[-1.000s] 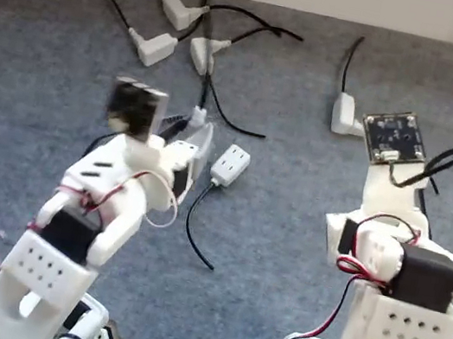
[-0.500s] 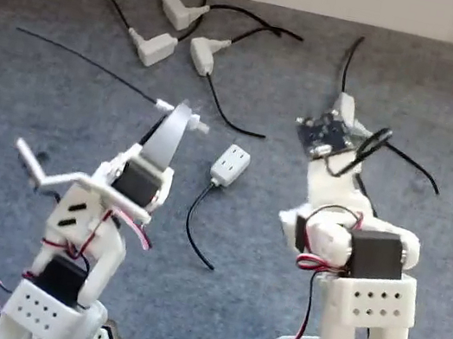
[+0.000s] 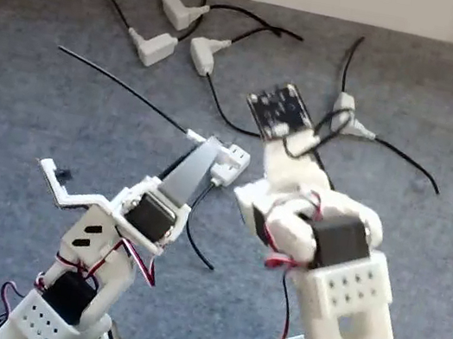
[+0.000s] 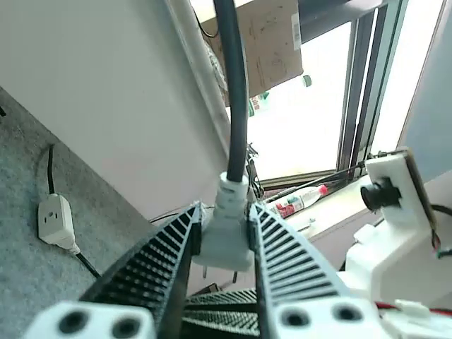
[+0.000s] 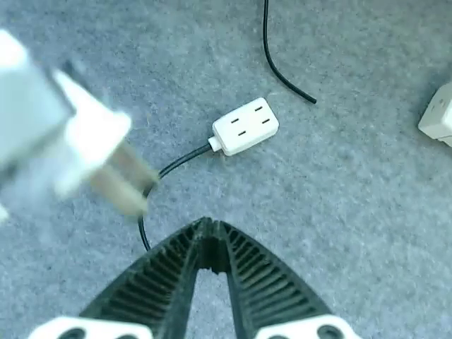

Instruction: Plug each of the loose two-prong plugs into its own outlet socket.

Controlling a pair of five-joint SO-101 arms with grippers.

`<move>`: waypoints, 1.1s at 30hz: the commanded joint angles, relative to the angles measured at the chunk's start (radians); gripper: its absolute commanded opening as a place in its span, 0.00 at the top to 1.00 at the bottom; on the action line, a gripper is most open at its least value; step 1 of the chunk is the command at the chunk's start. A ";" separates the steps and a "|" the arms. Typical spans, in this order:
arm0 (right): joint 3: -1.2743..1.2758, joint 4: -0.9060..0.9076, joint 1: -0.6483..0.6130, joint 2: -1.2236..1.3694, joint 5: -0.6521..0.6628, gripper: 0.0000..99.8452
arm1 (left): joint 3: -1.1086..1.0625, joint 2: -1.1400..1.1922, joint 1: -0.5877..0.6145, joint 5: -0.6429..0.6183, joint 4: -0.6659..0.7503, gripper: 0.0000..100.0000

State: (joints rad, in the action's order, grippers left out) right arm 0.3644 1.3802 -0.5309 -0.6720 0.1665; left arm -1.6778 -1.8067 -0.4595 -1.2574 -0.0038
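Note:
My left gripper (image 4: 224, 233) is shut on a white two-prong plug (image 4: 227, 224) whose black cable (image 4: 233, 85) runs up out of the fingers. From above, that plug (image 3: 210, 143) hangs just beside the white outlet socket (image 3: 233, 161) at mid-carpet. The right wrist view has the socket (image 5: 245, 126) lying flat with its slots up, and the held plug's prongs (image 5: 121, 180) blurred close by. My right gripper (image 5: 207, 226) is shut on nothing above the carpet near the socket. The right arm's white wrist hides its fingers from above.
Three white connector blocks (image 3: 177, 12) (image 3: 152, 48) (image 3: 203, 53) with black leads lie at the back left. Another white block (image 3: 343, 113) with cables lies at the back right. A white socket block (image 4: 55, 219) rests on grey carpet. A wall bounds the far edge.
The left arm turned and carried the plug rightward to the middle socket, its cable trailing left. The right arm swung left from the back-right block to above the socket.

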 commanded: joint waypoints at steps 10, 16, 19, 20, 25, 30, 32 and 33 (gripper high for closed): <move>-0.263 -0.025 -0.007 0.220 -0.074 0.99 | -0.018 -0.013 -0.110 0.000 -0.049 0.99; -0.343 -0.027 -0.005 0.274 -0.075 0.99 | -0.018 -0.013 -0.113 0.000 -0.089 0.99; -0.372 -0.025 -0.005 0.280 -0.078 0.99 | -0.018 -0.013 -0.107 0.000 -0.097 0.99; -0.377 -0.024 -0.005 0.278 -0.075 0.99 | -0.018 -0.013 -0.105 0.000 -0.097 0.99; -0.374 0.004 -0.002 0.277 -0.075 0.99 | -0.018 -0.010 -0.102 0.000 -0.097 0.99; -0.383 0.051 0.044 0.277 -0.075 0.99 | -0.018 -0.007 -0.064 -0.002 -0.098 0.99; -0.400 0.051 0.058 0.277 -0.080 0.99 | -0.018 -0.007 -0.062 -0.002 -0.098 0.99; -0.409 0.053 0.058 0.277 -0.080 0.99 | -0.018 -0.005 -0.062 -0.002 -0.098 0.99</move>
State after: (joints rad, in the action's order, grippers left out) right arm 0.0345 1.4293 -0.4925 -0.3805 0.1036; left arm -1.6778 -1.8174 -0.5224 -1.2589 -0.0928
